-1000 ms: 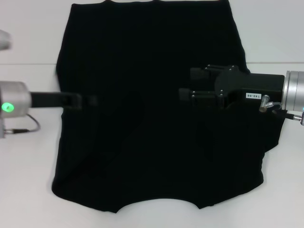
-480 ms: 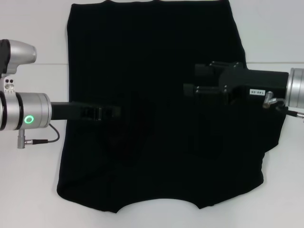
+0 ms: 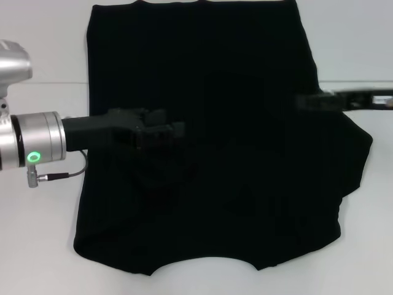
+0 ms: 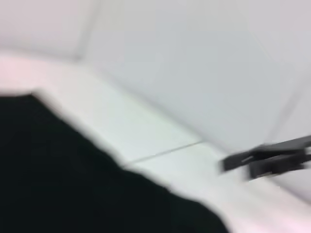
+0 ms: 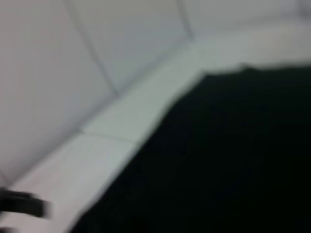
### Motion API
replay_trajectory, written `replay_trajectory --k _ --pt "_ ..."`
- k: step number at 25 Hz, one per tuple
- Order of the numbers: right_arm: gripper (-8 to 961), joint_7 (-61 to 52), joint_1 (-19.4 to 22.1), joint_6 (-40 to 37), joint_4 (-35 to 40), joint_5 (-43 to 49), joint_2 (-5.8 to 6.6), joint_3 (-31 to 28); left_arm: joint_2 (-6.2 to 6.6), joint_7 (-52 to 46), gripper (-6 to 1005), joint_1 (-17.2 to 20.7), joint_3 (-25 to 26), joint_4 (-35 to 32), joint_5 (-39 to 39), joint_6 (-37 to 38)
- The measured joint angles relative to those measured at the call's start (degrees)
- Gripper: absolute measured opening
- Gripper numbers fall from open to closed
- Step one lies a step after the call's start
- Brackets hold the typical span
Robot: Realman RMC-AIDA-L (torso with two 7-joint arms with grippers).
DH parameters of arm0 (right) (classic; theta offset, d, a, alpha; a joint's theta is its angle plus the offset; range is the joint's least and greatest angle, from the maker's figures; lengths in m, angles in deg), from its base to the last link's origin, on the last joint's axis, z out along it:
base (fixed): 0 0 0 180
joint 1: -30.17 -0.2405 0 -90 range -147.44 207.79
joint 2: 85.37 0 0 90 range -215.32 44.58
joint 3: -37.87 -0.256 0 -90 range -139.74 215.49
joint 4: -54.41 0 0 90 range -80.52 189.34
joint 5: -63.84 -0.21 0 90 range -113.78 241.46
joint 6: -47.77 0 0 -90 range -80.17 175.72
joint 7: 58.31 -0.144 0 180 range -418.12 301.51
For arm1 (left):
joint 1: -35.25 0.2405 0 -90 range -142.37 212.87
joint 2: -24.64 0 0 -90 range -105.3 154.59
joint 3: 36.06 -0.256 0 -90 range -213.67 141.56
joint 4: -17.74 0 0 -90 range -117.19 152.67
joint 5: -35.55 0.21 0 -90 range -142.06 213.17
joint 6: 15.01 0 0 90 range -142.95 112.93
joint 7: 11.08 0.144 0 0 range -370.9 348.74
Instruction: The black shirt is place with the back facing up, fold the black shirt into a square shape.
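While the black shirt (image 3: 209, 135) lies spread across the white worktop (image 3: 37, 246), it looks only partly folded, judging by its outline. On the left, its edge runs nearly straight from far to near with no sleeve sticking out, so that side seems already turned in.

Over the left-centre of the cloth is the left end effector (image 3: 175, 132), reaching in from the left edge of the scene on its silver-cuffed arm. It is moving well above a patch of rumpled fabric, and its black fingers, hard to see against black cloth, are partly open, though I cannot tell whether they are opening, closing or holding still.

Across the middle, the fabric lies fairly flat. The neckline notch shows at the near hem and the far edge reaches the top of the scene.

On the right, the shirt's edge bulges outward into an uneven flap, which suggests this side is not squared off. The right end effector (image 3: 313, 102) appears as a thin dark blur at the right edge of the cloth, and it is open.

As I judge it, tidying the right side and making the near-to-far fold into a square remain to be done.
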Motion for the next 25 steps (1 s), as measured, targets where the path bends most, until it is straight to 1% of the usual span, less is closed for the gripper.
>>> replay_trajectory --k 2,4,6,9,10,11,13,16,20,25 --pt "808 -8.7 -0.1 -0.1 1.3 5.8 1.05 0.3 0.00 5.8 519 0.4 -0.1 0.9 -1.9 2.4" --pt "808 -16.0 -0.1 -0.4 2.8 11.3 1.70 0.7 -0.01 12.2 586 0.5 -0.3 2.5 -2.3 4.0" --pt "808 -20.7 0.2 -0.9 4.1 15.5 1.96 0.7 -0.16 16.9 652 0.8 -1.1 3.3 -2.1 4.5" --pt "808 -26.1 0.6 -1.8 5.0 21.0 2.26 0.7 -0.58 21.9 825 1.6 -3.3 3.5 -2.1 4.7" --pt "808 -27.6 0.6 -1.8 5.1 22.7 2.38 0.5 -0.81 23.8 883 2.0 -4.7 3.3 -2.1 4.6" --pt "808 -29.0 0.6 -1.7 5.1 24.6 2.50 0.3 -0.81 23.8 886 2.0 -4.7 3.3 -2.1 4.6" --pt "808 -31.0 0.6 -1.2 5.1 26.8 2.61 0.2 -1.12 25.3 891 2.4 -6.2 3.1 -2.1 4.3" --pt "808 -33.3 0.6 0.1 5.0 28.4 2.67 0.1 -1.30 26.2 900 2.5 -7.7 2.9 -2.0 4.0" --pt "808 -34.5 0.5 2.4 4.0 28.9 2.53 0.3 -1.32 26.5 908 2.4 -7.8 2.9 -1.7 3.9" --pt "808 -34.6 -0.9 7.2 -0.5 29.0 2.23 0.4 -1.35 26.5 909 2.4 -7.5 2.9 -1.7 2.4"
